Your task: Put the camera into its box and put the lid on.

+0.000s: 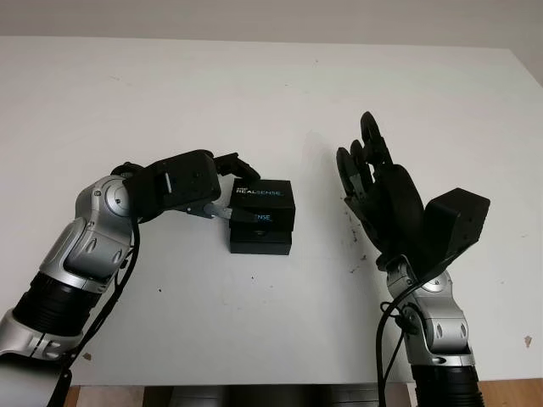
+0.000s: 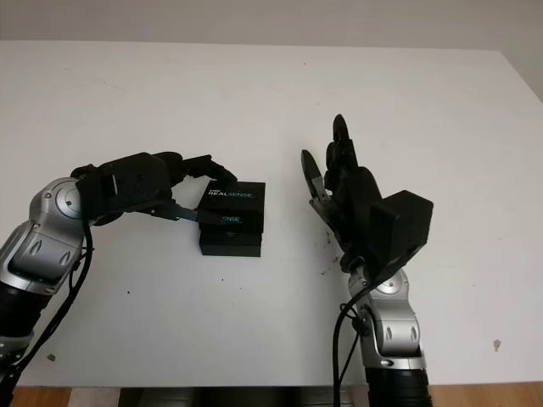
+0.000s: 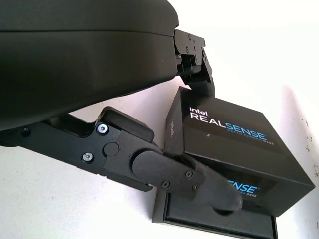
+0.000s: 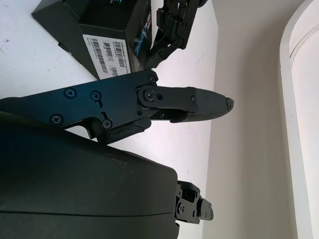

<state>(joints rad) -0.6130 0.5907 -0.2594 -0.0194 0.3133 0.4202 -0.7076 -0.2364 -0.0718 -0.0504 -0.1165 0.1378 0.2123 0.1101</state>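
While the left robot hand reaches around the lid from its side, the lid sits askew on the box near the middle of the tabletop, its front overhanging. Probably the camera is inside already; squaring the lid before pressing down would seat it. The right robot hand hovers open beside.
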